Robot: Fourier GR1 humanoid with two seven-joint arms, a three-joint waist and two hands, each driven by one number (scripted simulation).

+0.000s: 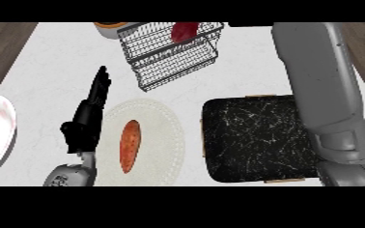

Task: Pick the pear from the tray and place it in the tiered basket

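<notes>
- I see a dark wire basket (171, 53), thin metal mesh.
- Below its right side, a black tray (249, 140), marbled, white-veined.
- Left of the tray, a matt cream plate (160, 140).
- Pale, faintly veined stone counter (64, 67).

Right forearm (321, 96) covers the tray's (249, 140) right side; hand unseen.

You were looking down at a kitchen counter (57, 63), its top pale and lightly veined like white marble, with dark wood flooring (14, 38) showing past its left edge. Kitchenware marked the place: a black wire tiered basket (171, 53) stood near the back, a cream plate (160, 145) held a long orange-brown piece of food (130, 145), and a black marbled tray (257, 140) with pale wooden handles sat beside the plate. An orange-rimmed bowl (110, 28) showed at the far edge.
</notes>
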